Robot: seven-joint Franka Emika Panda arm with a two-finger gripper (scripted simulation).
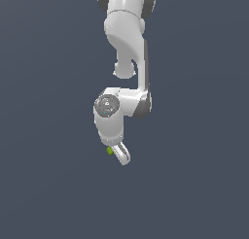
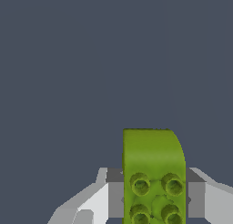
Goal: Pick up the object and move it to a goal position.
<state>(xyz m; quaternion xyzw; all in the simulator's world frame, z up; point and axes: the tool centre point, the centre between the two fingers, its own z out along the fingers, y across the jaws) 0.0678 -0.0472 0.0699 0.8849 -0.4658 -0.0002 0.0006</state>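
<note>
pinched the lime-green block (image 2: 154, 177) between both jaws of the gripper (image 1: 118, 154). hung under the white arm (image 1: 125, 53), against the plain grey backdrop (image 1: 44, 184).

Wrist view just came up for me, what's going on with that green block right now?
The single Panda arm has the lime-green block between its gripper fingers, which sit against both sides of it, so it looks gripped. In the exterior view the block shows as a small green spot at the gripper. No goal marker is visible in either view.
</note>
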